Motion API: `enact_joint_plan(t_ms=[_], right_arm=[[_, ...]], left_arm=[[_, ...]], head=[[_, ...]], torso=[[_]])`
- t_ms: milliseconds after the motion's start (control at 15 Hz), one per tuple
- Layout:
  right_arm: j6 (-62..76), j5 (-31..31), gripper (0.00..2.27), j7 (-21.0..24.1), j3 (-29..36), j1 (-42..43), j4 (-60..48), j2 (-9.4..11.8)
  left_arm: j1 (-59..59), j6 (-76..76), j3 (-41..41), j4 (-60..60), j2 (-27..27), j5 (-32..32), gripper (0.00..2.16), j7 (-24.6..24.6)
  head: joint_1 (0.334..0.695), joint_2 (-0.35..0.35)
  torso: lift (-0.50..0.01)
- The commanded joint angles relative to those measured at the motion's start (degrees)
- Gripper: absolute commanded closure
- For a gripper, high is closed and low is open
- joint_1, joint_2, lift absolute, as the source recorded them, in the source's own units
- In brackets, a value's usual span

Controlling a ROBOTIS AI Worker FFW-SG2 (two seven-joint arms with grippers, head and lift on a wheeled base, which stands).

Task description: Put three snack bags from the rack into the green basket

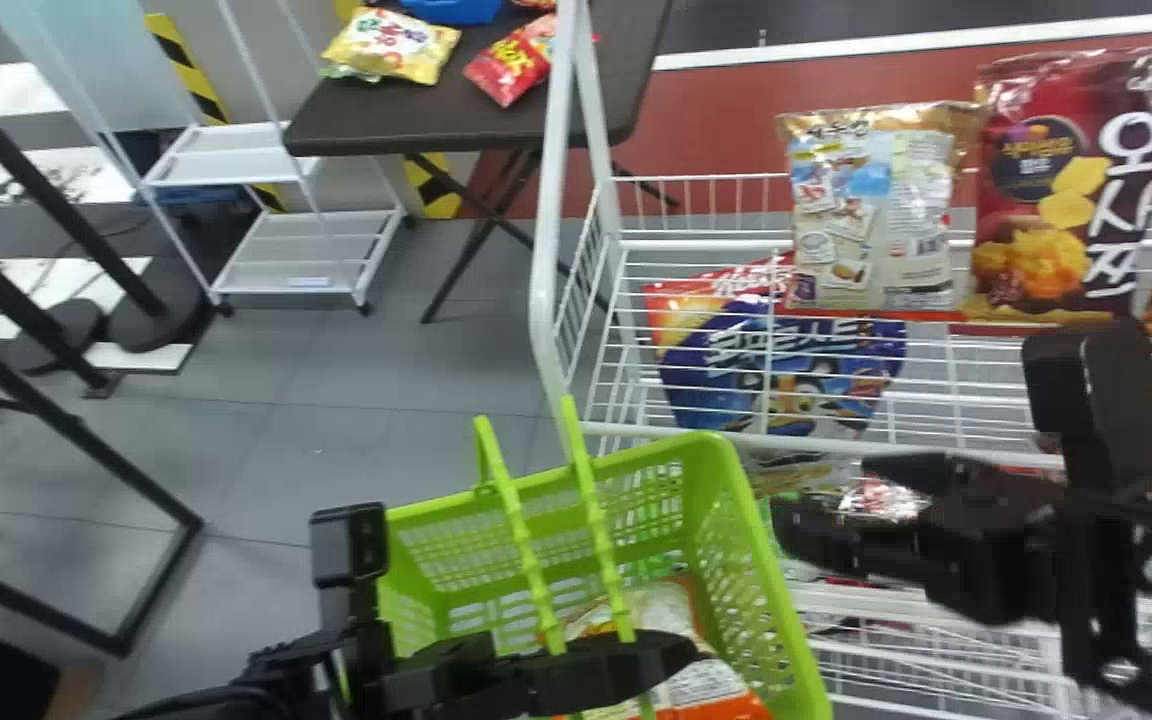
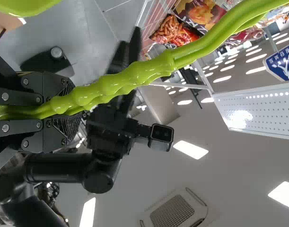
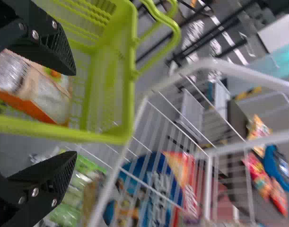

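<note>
Left tool (image 1: 676, 655) clamped on the green basket (image 1: 798, 640) by its handles (image 1: 591, 500); right tool (image 1: 826, 490) spread wide beside it.
The left wrist view shows the handles running between the left pads, with ceiling lights (image 2: 190, 149) beyond; the right wrist view looks into the basket, where an orange-and-white snack bag (image 3: 40, 94) lies. In the head view, a beige bag (image 1: 861, 215) and a dark red bag (image 1: 1066, 190) stand in the rack (image 1: 676, 430), farther forward than the right tool and apart from it; a blue bag (image 1: 781, 370) leans lower, behind the wires. The rack's front rail passes close to the basket's rim. Grey floor (image 1: 336, 440) lies open to the basket's left.
</note>
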State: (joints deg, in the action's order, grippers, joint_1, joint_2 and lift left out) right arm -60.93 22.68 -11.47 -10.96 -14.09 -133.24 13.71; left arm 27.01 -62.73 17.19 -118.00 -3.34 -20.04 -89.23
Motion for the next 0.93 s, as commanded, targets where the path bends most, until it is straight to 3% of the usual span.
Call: enact_joint_plan(t_ms=[0,133,333,400,733,800,867], right_arm=[[10.3,-3.3,0.05,1.4,0.9,2.9,5.8,0.1],[17.4,-5.5,0.05,3.0,0.4,6.2,11.2,-0.3],[26.2,-11.8,0.05,6.8,-2.4,11.3,19.8,-1.7],[27.6,-12.7,0.05,7.0,-2.6,13.5,23.9,-3.1],[41.1,-14.8,0.1,8.3,-6.1,23.5,44.6,-8.1],[43.0,-15.0,0.18,8.4,-6.9,24.6,47.0,-8.5],[43.7,-15.0,0.44,8.3,-7.1,25.5,48.3,-8.5]], left_arm=[[0.2,0.0,0.0,-0.2,0.0,0.0,2.15,0.0],[0.2,-0.2,0.0,-0.2,0.0,0.0,2.15,0.0],[0.9,-0.2,0.3,-0.5,0.0,0.0,2.15,-0.1],[1.0,0.0,0.5,-0.5,0.0,0.0,2.15,-0.2],[1.3,0.0,0.5,-0.5,0.2,0.0,2.15,-0.2],[1.5,0.0,0.5,-0.5,0.3,0.0,2.15,-0.2],[1.6,0.0,0.6,-0.5,0.2,0.0,2.15,-0.2]], head=[[0.695,0.139],[0.695,0.067],[0.695,0.017],[0.695,0.01],[0.695,0.031],[0.695,0.039],[0.695,0.044]], torso=[[0.0],[0.0],[0.0],[0.0],[0.0],[0.0],[0.0]])
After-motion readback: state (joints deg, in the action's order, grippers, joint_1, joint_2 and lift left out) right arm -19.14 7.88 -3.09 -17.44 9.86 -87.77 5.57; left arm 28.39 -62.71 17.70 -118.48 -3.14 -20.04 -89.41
